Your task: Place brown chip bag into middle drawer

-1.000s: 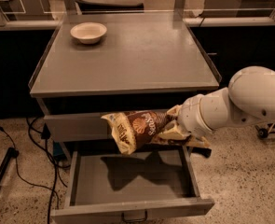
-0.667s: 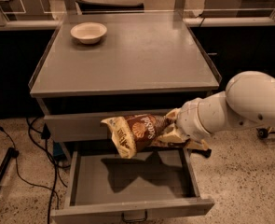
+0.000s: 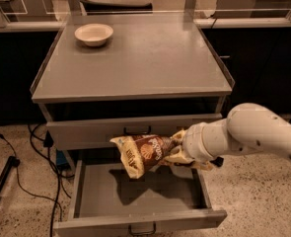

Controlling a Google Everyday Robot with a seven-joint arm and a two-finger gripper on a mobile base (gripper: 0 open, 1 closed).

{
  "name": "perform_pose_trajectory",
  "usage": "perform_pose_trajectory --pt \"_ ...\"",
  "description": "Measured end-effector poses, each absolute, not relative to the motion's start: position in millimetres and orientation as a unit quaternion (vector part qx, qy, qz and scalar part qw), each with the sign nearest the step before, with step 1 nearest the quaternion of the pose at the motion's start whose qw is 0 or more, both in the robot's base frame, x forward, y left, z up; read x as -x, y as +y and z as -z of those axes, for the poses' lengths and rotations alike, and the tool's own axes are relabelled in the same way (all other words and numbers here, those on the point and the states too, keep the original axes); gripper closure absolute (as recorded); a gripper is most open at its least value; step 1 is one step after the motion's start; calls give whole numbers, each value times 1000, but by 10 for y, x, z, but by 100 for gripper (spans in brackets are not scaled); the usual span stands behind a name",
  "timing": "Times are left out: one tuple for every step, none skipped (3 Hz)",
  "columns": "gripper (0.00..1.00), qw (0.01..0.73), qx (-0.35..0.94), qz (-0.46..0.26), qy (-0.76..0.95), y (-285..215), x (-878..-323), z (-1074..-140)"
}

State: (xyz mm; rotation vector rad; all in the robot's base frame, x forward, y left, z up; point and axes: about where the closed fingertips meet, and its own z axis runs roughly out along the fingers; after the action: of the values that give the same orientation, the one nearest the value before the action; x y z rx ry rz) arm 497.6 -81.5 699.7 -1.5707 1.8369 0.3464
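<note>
We noted the white arm (image 3: 248,135) reaching in from the right, below the table's front right corner. Its gripper (image 3: 180,151) sat at the arm's left end, under the table's front edge and right of centre. The gripper was clamped on the brown chip bag (image 3: 144,152) at the bag's right, yellow-cream end. That crumpled end hid most of the fingers from us.

The bag lay roughly level in the air, dark brown middle facing us, its left end drooping a little. It hung above the open middle drawer (image 3: 140,222) and was not touching the tray. It crossed in front of the lower edge of the upper drawer front (image 3: 86,132), just below that drawer's wire handle (image 3: 136,131). Its shadow (image 3: 130,184) fell on the drawer's flat floor, left of centre.

The middle drawer was pulled well out toward us, past the table's front edge. Nothing but the shadow showed on its grey tray. Its own small handle (image 3: 142,229) showed at the bottom of the front panel.

On the table (image 3: 145,68) a pale round bowl (image 3: 93,34) stood near the back left corner, well apart from the bag. Dark cables (image 3: 40,147) trailed on the speckled floor (image 3: 263,201) off the left edge.
</note>
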Motion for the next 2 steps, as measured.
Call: perform_pose_trajectory --pt "100 349 592 -147 711 -806 -5051 -6550" --pt "100 348 582 -165 716 -772 -5083 -6113"
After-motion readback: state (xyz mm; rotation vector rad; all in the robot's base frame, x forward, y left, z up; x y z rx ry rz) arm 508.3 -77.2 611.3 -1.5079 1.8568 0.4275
